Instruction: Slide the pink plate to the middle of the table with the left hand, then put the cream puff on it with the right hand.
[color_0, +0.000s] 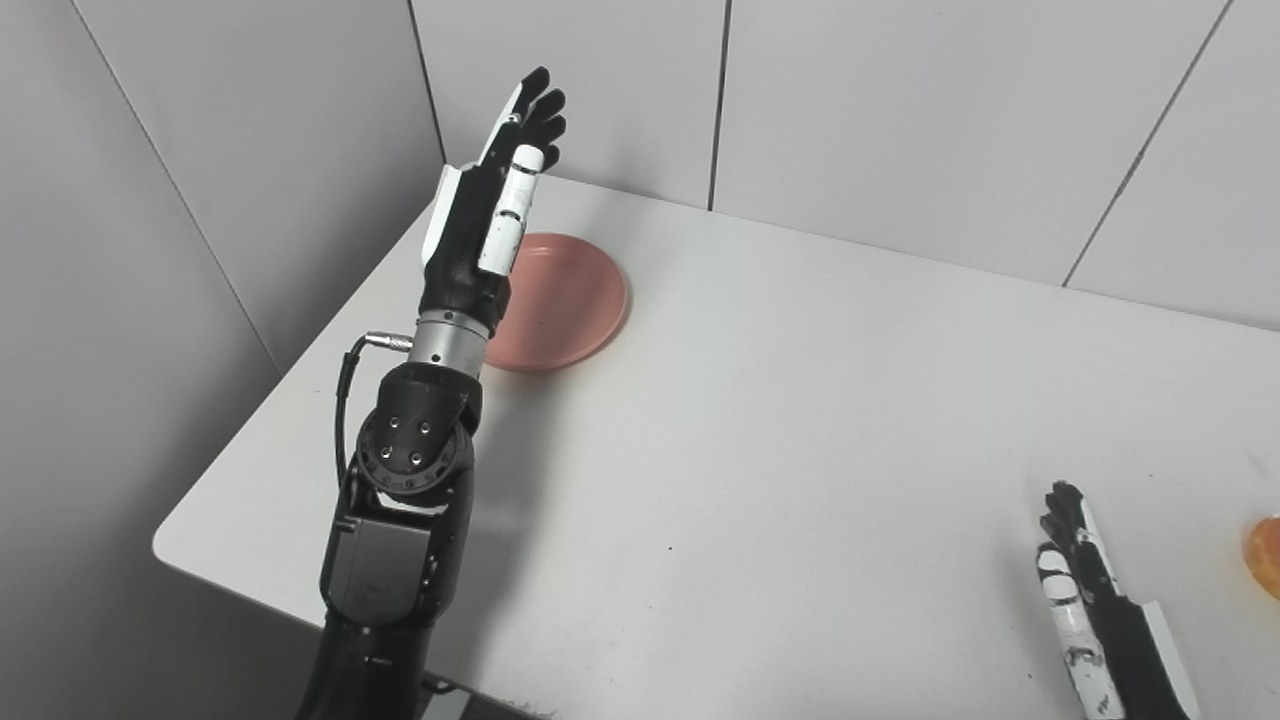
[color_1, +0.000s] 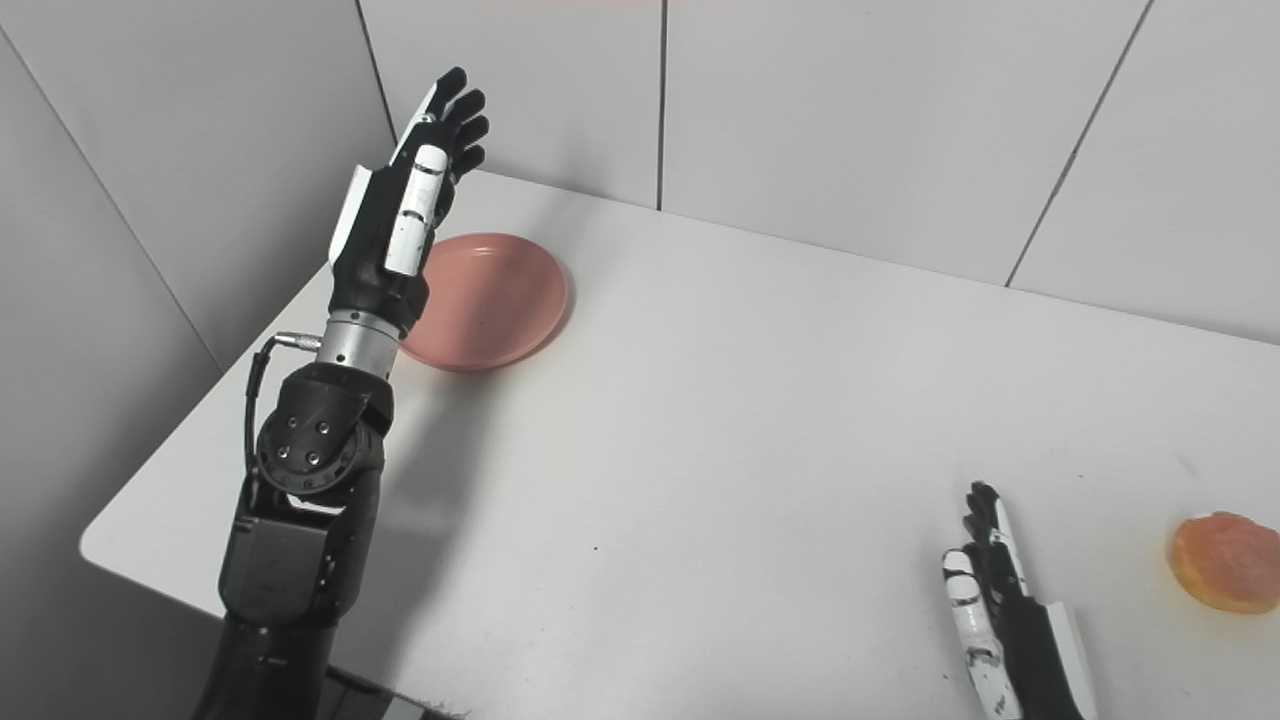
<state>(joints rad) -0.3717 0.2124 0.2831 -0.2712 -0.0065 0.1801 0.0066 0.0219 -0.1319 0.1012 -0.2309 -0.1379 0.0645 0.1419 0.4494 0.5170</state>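
Left eye view: the pink plate (color_0: 562, 300) lies in the upper left of the frame, near the table's far left corner, partly covered by the raised arm.
Left hand (color_0: 490, 215): held upright at the plate's left side, fingers straight and together, empty; whether it touches the rim cannot be told. Standing edge-on like this, it looks placed to push the plate sideways rather than to grasp it.
Plate's position: well apart from the middle of the white table (color_0: 800, 420), so the slide appears not yet done.
Right hand (color_1: 1000, 620): at the lower right of the frame, low over the table, fingers extended and close together, holding nothing; it seems to be waiting its turn.
Cream puff (color_1: 1228, 573): at the right edge of the right eye view, resting on the table just right of the right hand, untouched.
Likely reason for the layout: the open centre leaves a free path for the plate.
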